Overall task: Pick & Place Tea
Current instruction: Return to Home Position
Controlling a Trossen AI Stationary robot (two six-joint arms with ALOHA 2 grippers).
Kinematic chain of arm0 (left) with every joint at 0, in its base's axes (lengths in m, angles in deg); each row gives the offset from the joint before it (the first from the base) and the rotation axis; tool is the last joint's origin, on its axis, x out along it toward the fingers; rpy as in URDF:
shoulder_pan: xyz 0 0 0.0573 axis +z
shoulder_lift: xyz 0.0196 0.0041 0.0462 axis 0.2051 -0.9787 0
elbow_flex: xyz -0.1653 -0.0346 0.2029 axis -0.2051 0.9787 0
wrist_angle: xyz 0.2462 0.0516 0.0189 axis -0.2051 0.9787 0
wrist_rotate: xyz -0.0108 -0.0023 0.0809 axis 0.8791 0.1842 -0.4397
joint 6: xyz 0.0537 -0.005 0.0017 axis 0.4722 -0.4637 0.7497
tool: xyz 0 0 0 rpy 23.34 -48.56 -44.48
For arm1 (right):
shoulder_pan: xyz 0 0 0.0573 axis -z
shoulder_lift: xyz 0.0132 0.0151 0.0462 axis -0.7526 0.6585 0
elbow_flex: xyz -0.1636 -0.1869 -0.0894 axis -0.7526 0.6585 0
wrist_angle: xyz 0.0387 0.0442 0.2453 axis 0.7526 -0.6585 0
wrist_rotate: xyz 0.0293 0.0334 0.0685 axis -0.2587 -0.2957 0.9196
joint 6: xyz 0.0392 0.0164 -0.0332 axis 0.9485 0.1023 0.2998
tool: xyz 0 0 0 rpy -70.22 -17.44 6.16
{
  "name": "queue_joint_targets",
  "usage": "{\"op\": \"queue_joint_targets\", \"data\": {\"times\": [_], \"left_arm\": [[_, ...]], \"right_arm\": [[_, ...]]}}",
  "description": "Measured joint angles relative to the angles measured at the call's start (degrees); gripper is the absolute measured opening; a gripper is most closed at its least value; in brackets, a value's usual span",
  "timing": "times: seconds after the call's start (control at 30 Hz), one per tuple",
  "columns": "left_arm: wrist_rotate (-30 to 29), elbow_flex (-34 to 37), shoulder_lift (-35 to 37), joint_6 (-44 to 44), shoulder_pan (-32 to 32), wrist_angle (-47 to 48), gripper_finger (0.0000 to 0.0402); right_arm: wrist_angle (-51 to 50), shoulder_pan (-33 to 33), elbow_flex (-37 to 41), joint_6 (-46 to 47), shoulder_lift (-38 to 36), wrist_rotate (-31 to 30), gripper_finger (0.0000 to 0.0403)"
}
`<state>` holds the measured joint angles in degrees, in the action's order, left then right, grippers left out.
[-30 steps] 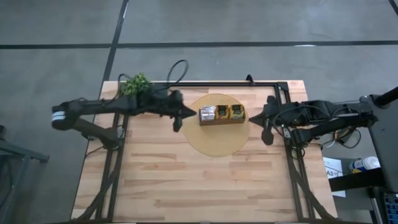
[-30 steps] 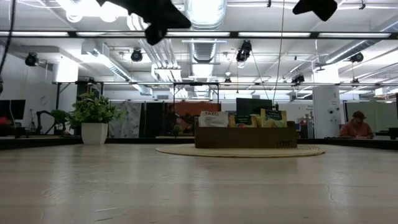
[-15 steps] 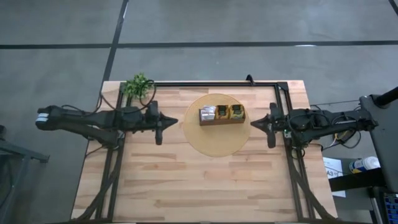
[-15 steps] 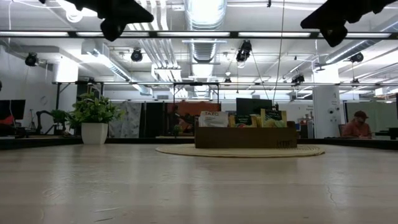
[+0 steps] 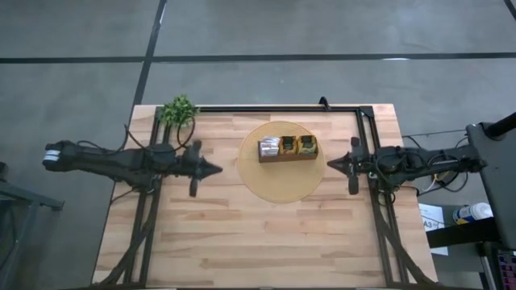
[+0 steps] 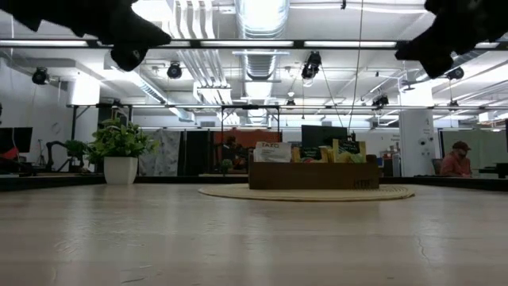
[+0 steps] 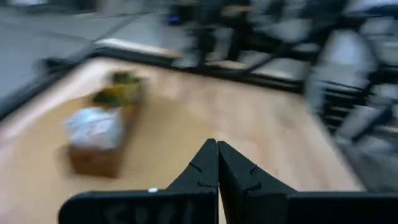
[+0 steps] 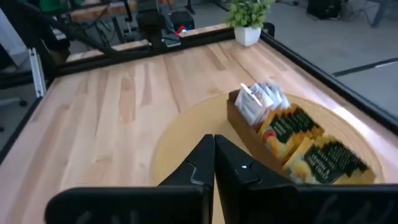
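The tea sachets [image 5: 288, 146] stand upright in a brown wooden box [image 8: 249, 140] on a round tan mat [image 5: 280, 161] at the table's far middle: white ones, then yellow and green with dark labels [image 8: 292, 134]. My left gripper [image 5: 218, 168] is shut, empty, hovering above the table left of the mat. My right gripper [image 5: 330, 163] is shut, empty, just right of the mat. Both point at the box from opposite sides, well above the table.
A small potted plant [image 5: 177, 110] stands at the far left corner. A black frame rail [image 5: 274, 108] runs along the far edge and down both sides. Bare wooden tabletop [image 5: 266, 234] stretches across the near half. A person [image 6: 454, 161] sits in the room beyond the table.
Both arms have drawn back from the box and sunk. My left gripper went from beside the box's left end toward the table's left edge and a little nearer. My right gripper sank lower at the mat's right rim. Both stayed shut; the box and sachets kept still.
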<state>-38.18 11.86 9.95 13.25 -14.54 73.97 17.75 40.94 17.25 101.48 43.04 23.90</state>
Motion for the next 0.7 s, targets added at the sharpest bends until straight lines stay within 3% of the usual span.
{"op": "queue_joint_targets", "data": {"times": [0.13,0.3,0.53,0.7], "left_arm": [[10.80,8.05,3.01,1.75,-0.03,-12.13,0.0000],[12.53,17.92,7.13,0.57,-0.03,-26.94,0.0000],[12.36,23.24,13.28,1.19,-0.01,-26.80,0.0000],[10.25,25.96,18.83,0.21,-0.01,-24.83,0.0000]], "right_arm": [[2.51,0.00,4.99,-0.22,-3.93,1.81,0.0008],[3.92,0.00,10.10,-1.75,-11.21,2.03,0.0008],[2.57,0.02,13.10,-6.20,-23.25,1.53,0.0008],[-0.59,0.01,11.51,-6.92,-21.75,0.98,0.0008]]}}
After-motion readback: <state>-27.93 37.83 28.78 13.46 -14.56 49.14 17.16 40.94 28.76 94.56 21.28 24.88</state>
